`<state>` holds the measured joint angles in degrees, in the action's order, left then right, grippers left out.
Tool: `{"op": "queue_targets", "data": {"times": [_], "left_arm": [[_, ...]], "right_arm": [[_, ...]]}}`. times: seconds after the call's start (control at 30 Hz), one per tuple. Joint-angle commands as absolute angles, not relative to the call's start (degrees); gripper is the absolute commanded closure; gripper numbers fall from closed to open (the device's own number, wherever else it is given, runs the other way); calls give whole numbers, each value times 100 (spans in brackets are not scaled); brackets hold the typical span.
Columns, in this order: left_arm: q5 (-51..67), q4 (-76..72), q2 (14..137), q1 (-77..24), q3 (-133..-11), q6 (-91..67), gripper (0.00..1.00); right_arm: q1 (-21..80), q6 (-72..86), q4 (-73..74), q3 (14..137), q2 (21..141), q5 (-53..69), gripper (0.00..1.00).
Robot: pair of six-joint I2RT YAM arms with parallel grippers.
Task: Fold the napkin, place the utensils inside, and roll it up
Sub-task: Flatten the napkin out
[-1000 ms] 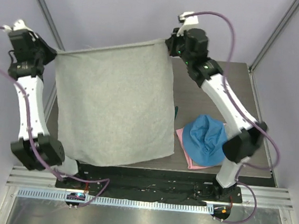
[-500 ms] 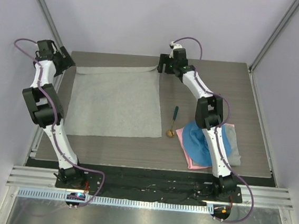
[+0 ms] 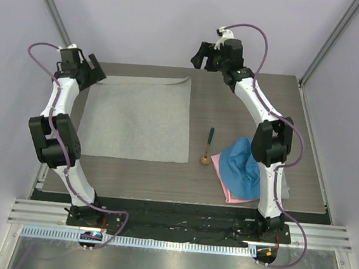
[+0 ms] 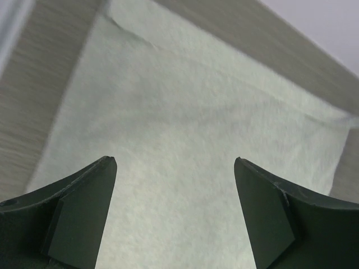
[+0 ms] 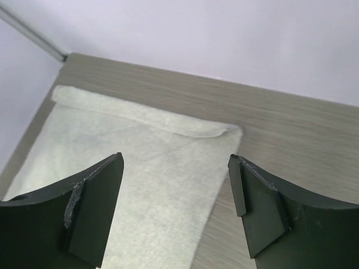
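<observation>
The light grey napkin (image 3: 136, 117) lies spread flat on the left half of the table, its far edge turned over in a narrow strip. My left gripper (image 3: 95, 72) hovers open over the far left corner, and the left wrist view shows only the napkin (image 4: 196, 112) between the spread fingers of that gripper (image 4: 175, 162). Above and behind the far right corner, my right gripper (image 3: 200, 55) is open and empty. In the right wrist view this gripper (image 5: 175, 159) looks down on the napkin's (image 5: 140, 168) folded corner. The spoon (image 3: 208, 147), green handle and brass bowl, lies right of the napkin.
A blue cloth (image 3: 243, 166) is bunched on a pink cloth (image 3: 228, 191) at the right front of the wooden table (image 3: 259, 98). Frame posts and purple walls surround the table on three sides.
A second ago both grippers held the napkin hanging by its top corners. It now lies flat on the table; both grippers have opened and drawn up off the far corners.
</observation>
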<state>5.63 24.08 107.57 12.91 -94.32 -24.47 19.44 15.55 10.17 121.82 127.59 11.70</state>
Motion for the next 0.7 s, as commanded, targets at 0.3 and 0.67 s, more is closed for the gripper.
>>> {"op": "queue_targets", "data": {"times": [0.3,0.67], "left_arm": [[1160,54,9721,167,-6085,-4095,9],[1222,-18,8974,185,-4318,-4561,9]], "right_arm": [[2496,2118,931,10908,13043,2249,18],[3093,1951,1019,8799,12068,1987,19]]}}
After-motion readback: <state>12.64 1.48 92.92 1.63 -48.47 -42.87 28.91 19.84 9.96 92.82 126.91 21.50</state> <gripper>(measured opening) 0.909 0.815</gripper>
